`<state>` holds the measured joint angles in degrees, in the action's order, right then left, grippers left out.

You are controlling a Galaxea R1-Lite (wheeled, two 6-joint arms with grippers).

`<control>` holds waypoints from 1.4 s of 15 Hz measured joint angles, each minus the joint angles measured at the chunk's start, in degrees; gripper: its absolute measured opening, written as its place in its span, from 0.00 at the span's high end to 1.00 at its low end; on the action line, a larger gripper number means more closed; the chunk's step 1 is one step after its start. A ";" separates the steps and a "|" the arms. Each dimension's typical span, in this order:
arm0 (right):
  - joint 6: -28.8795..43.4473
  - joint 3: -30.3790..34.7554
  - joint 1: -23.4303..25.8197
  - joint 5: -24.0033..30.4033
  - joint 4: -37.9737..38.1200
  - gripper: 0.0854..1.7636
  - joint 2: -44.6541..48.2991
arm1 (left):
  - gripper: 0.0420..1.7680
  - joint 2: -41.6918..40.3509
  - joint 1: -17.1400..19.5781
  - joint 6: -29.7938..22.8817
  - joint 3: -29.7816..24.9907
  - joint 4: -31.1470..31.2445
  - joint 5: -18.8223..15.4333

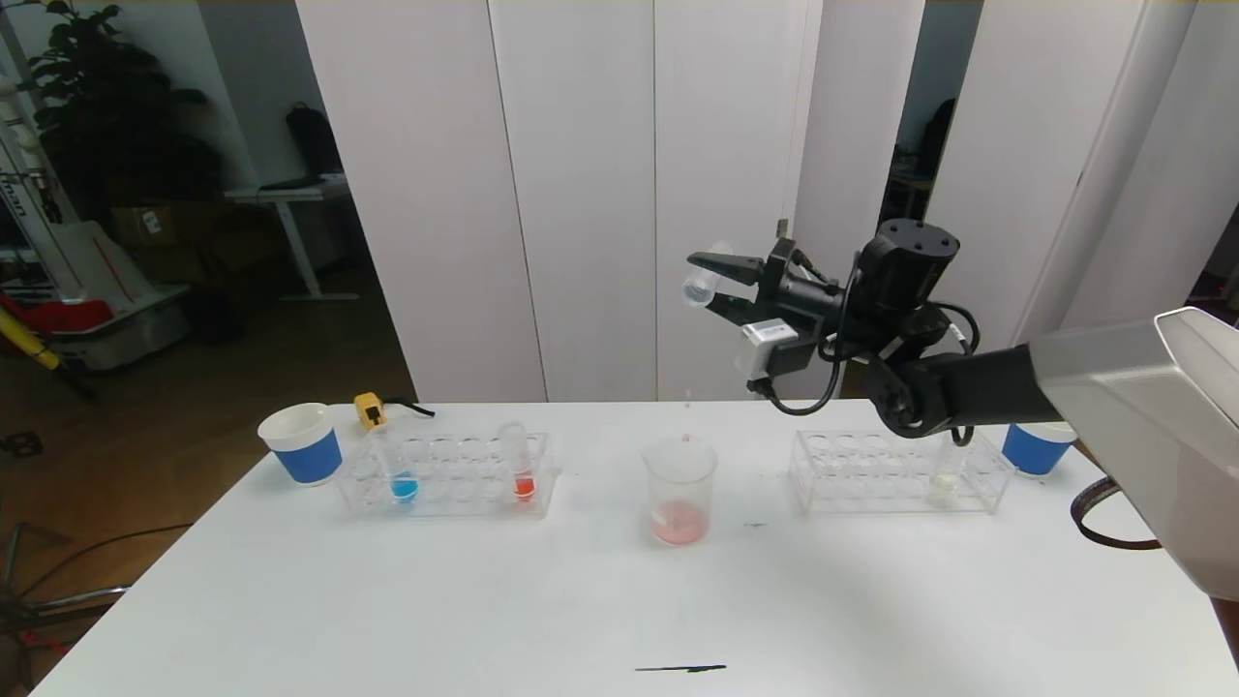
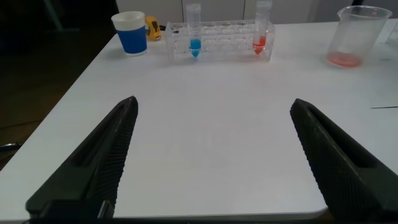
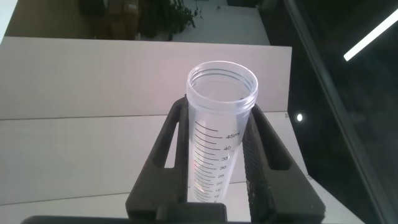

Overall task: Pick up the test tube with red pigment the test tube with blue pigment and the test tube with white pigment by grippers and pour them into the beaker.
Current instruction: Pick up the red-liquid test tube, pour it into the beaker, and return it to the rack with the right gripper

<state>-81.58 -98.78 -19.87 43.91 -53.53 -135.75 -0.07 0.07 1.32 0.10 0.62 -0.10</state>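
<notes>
My right gripper (image 1: 701, 279) hangs high over the beaker (image 1: 680, 487), shut on a clear graduated test tube (image 1: 695, 287) that lies tipped with its mouth toward the left. The right wrist view shows this tube (image 3: 221, 124) clamped between the fingers, with only a faint red trace inside. A small drop hangs in the air above the beaker, which holds a little red liquid. The test tube with blue pigment (image 1: 400, 476) and a tube with red pigment (image 1: 521, 467) stand in the left rack (image 1: 455, 455). The test tube with white pigment (image 1: 944, 481) stands in the right rack (image 1: 852, 474). My left gripper (image 2: 214, 104) is open over bare table.
One blue paper cup (image 1: 303, 443) stands at the table's far left, with a small yellow object (image 1: 369, 409) beside it, and another blue cup (image 1: 1036, 447) sits at the far right behind my right arm. A black mark (image 1: 680, 668) lies near the front edge.
</notes>
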 joint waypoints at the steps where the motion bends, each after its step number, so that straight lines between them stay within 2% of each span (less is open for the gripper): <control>1: 3.19 0.07 -0.11 -3.12 0.00 0.70 0.78 | 0.01 0.00 0.00 0.00 0.00 0.00 0.00; 5: 13.20 0.60 -0.38 -16.32 -0.52 0.70 3.12 | 0.01 0.00 0.00 0.00 0.00 0.00 0.00; 9: 23.59 3.85 -0.57 -24.10 -1.16 0.70 4.22 | 0.01 0.00 0.00 0.00 0.00 0.00 0.00; 11: 34.17 5.89 -0.63 -31.60 -1.95 0.70 4.94 | 0.01 0.00 0.00 0.00 0.00 -0.02 0.00; 13: 45.45 7.24 -0.74 -41.55 -1.40 0.70 5.79 | 0.01 0.00 0.00 -0.02 0.00 0.00 0.00; 15: 54.38 7.80 -0.72 -47.59 -0.22 0.70 6.45 | 0.01 0.00 0.00 0.00 0.00 0.00 0.00; 18: 59.78 8.05 -0.46 -55.46 1.08 0.70 6.77 | 0.01 0.00 0.00 0.00 0.00 0.00 0.00; 21: 65.95 9.84 -0.46 -59.34 0.89 0.70 6.97 | 0.01 0.00 0.00 0.00 0.00 0.00 0.00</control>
<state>-15.63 -88.94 -20.33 -15.43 -52.64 -128.78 -0.07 0.07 1.32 0.10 0.62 -0.10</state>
